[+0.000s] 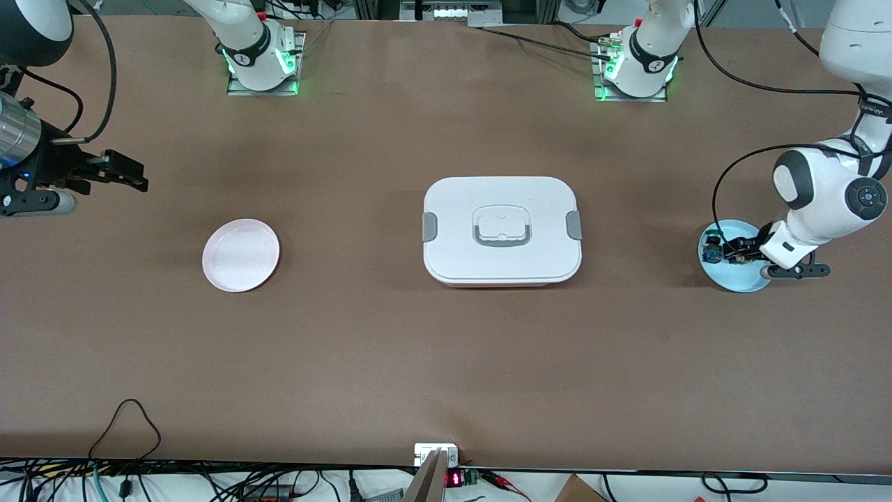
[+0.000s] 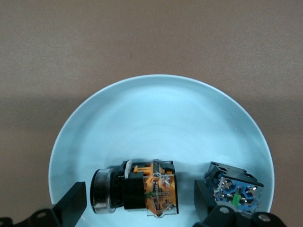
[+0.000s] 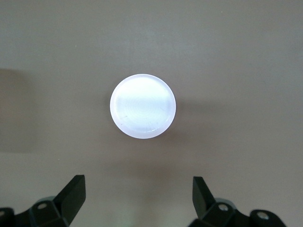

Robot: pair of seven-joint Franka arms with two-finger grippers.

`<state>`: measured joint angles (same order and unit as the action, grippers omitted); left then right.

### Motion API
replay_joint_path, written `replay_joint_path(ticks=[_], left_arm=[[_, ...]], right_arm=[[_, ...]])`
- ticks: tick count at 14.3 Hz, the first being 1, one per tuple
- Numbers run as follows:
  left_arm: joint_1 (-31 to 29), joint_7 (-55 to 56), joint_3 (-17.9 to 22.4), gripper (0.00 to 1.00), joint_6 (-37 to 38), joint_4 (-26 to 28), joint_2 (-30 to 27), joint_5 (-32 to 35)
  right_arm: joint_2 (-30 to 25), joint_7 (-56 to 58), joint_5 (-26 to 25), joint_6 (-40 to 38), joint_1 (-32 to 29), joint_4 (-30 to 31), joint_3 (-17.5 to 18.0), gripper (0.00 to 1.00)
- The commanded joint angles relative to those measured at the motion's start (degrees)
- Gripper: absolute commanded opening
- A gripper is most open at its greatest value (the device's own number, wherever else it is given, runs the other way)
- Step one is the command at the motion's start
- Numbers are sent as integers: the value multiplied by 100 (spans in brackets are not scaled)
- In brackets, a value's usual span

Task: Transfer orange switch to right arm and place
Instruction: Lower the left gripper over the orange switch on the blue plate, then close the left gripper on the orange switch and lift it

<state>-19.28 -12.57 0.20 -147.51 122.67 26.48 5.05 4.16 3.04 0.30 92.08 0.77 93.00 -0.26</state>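
Observation:
The orange switch lies on its side on a pale blue plate at the left arm's end of the table. My left gripper is low over that plate, open, one finger on each side of the switch without touching it. A second small switch with blue-green parts lies beside it on the same plate. My right gripper hangs open and empty over the table at the right arm's end, and the right arm waits there. In the right wrist view its fingers frame a pale plate.
A pink plate lies toward the right arm's end and also shows in the right wrist view as a pale plate. A white lidded box with grey clips and handle stands mid-table. Cables run along the table's front edge.

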Motion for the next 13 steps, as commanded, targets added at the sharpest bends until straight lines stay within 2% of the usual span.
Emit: replay_joint_path(ticks=[1,3,5,8,10,11,13], left_arm=[[-76,-61,-47,100,-94,-15,94,101],[-85,-61,-47,99,-146,-15,138,101],[-120,-61,-47,89,-216,-33,156,101],[-146,-62,-47,51,-182,-68,138,101],[-138,-61,-55,31,-155,-77,103,101],[-138,-61,-64,25,-146,-77,77,101],[-138,-131,-99,21,-103,-85,-107,110]], right_arm=[[15,39,-66,-67,-24,-71,26,100],[15,39,-66,-58,-24,-71,26,100],[15,39,-66,-58,-24,-71,26,100],[15,39,-66,-58,-24,-71,26,100],[15,39,-66,-58,-24,-71,26,100],[15,39,-66,-58,-24,-71,26,100],[15,39,-66,-50,-24,-71,26,100]])
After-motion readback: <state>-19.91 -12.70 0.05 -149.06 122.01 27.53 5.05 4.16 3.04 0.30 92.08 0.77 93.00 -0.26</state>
